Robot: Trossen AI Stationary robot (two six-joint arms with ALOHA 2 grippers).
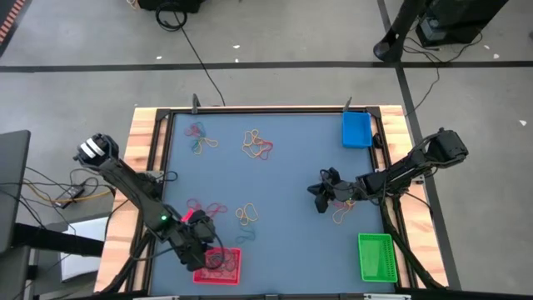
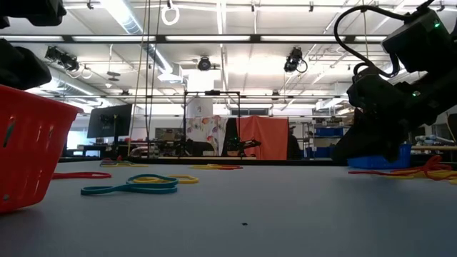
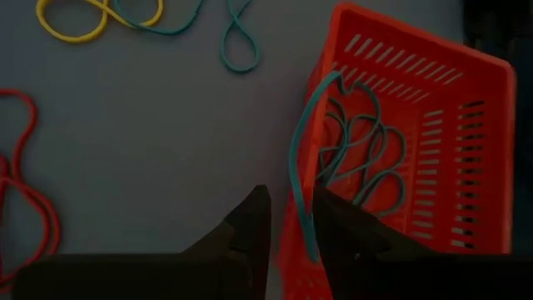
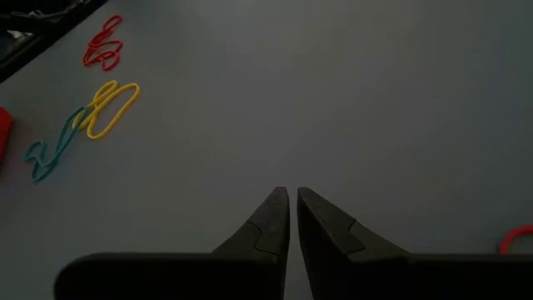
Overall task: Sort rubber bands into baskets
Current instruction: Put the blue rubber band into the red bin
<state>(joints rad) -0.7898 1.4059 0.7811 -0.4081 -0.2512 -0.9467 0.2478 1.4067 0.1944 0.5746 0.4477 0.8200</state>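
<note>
My left gripper (image 3: 290, 200) hovers open over the red basket (image 3: 466, 125) at the table's near left corner. A teal rubber band (image 3: 296, 158) drapes over the basket's rim, one end among other teal bands (image 3: 371, 162) inside, the other running into the gap between my fingers. My right gripper (image 4: 292, 193) stands shut above bare table at the right middle, beside orange and yellow bands (image 1: 341, 215). Loose rubber bands lie in clusters (image 1: 200, 137), (image 1: 256, 143), (image 1: 246, 215). The blue basket (image 1: 356, 129) sits far right, the green basket (image 1: 376, 256) near right. My left gripper has the teal band's outer end (image 3: 306, 237) between its parted fingers, lying along the inner side of one finger (image 3: 333, 225); whether it truly touches, I cannot tell. The fingers slant down from above. The band's middle rests over the basket's rim (image 3: 321, 83).
Red bands (image 3: 25, 192) and a yellow and teal pair (image 3: 125, 17) lie on the mat just behind the red basket. A black frame (image 1: 150, 125) borders the mat. Bare mat lies in the middle, between the two arms.
</note>
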